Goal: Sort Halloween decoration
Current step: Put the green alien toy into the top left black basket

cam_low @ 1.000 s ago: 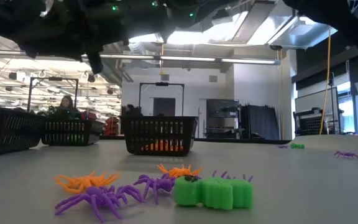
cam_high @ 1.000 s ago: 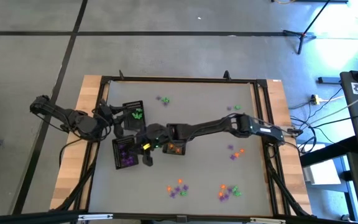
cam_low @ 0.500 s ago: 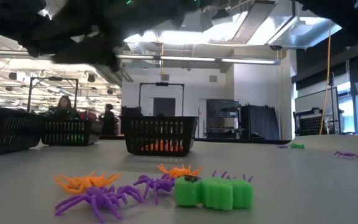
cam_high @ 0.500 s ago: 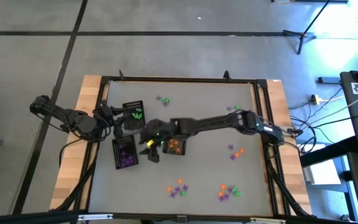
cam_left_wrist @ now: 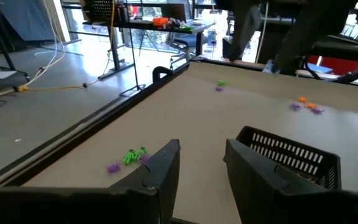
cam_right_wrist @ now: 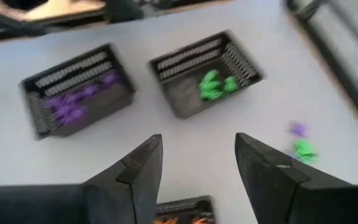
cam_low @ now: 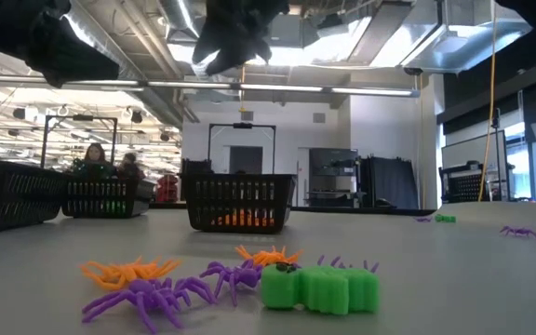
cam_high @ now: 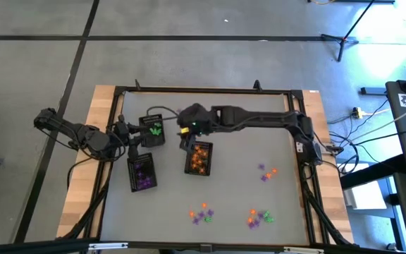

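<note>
I am holding the right gripper [cam_high: 187, 129] above the table, between the tray with green pieces [cam_high: 152, 131] and the tray with orange pieces [cam_high: 199, 156]; its fingers [cam_right_wrist: 135, 171] are standing apart with nothing between them. The left gripper [cam_high: 134, 138] is waiting at the left side beside the green tray, its jaws parted and empty in the left wrist view. A third tray, with purple pieces [cam_high: 144, 173], is lying nearer, on the left.

The unsorted Halloween decoration is lying in loose clusters. Two mixed green, orange and purple clusters [cam_high: 258, 216] are sitting at the near edge, well apart from the right gripper. A purple-and-orange group [cam_high: 266, 171] is lying to the right, and a green-and-purple pair [cam_high: 185, 112] is lying just beyond the gripper, on the far side.

In the low view, the spiders [cam_low: 147, 296] are showing thin, splayed legs, and the green piece [cam_low: 322, 287] looks blocky. I judge them featherlight, springy and easily flicked aside; the body, not the legs, is the place to pinch.
</note>
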Robot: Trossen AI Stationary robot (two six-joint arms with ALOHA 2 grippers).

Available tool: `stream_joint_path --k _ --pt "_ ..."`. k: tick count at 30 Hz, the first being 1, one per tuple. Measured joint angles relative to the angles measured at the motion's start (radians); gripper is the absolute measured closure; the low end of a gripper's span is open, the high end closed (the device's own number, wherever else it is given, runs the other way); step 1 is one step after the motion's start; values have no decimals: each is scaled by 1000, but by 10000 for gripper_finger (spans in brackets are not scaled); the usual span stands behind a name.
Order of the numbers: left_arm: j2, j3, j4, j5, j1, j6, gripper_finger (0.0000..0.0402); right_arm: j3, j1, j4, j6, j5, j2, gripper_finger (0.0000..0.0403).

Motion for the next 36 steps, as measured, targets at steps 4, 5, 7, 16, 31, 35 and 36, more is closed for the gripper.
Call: stream_joint_path --k 4,5,7,16,31,35,36 --pt "0 0 0 11 0 -2 279 -18 5 -6 -2 34 -2 205" --pt "0 0 1 25 0 -2 279 -41 6 4 -2 39 -3 205" --pt "0 0 0 53 0 -2 279 -113 4 26 0 61 -22 205" --pt "2 0 4 66 0 -3 279 -715 -96 465 105 62 -308 205" --pt "3 0 83 -2 0 97 279 -986 -271 920 163 -116 -301 205" --pt "3 0 83 0 3 109 279 -986 -258 895 160 -147 -306 205" --pt "5 0 84 10 4 100 279 -986 -247 906 161 -152 -311 205"
